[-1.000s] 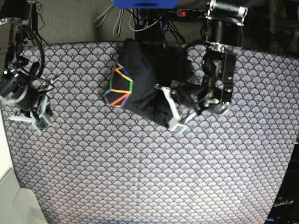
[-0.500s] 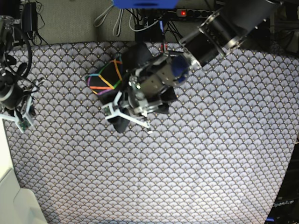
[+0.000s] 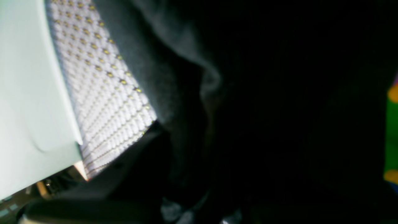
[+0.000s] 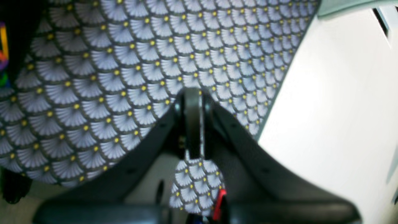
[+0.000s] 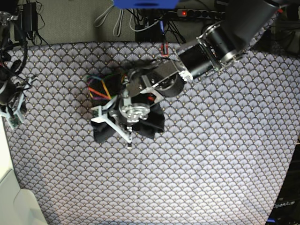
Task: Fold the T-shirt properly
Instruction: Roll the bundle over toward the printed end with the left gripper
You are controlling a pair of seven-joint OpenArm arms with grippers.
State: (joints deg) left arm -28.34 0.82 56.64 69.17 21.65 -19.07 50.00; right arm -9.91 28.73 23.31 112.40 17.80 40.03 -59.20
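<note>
We see a desk covered by a grey-white fan-patterned tablecloth (image 5: 201, 159), with cables and a power strip (image 5: 192, 12) along its far edge. The T-shirt (image 5: 105, 133) lies bunched left of the desk's centre, its rainbow print (image 5: 97, 87) showing. The left arm (image 5: 211, 42) reaches in from the far right, its gripper (image 5: 115, 124) low over the shirt; its jaws pinch the cloth. The right gripper (image 5: 14, 117) sits at the left edge, well apart from the shirt, jaws pressed together.
</note>
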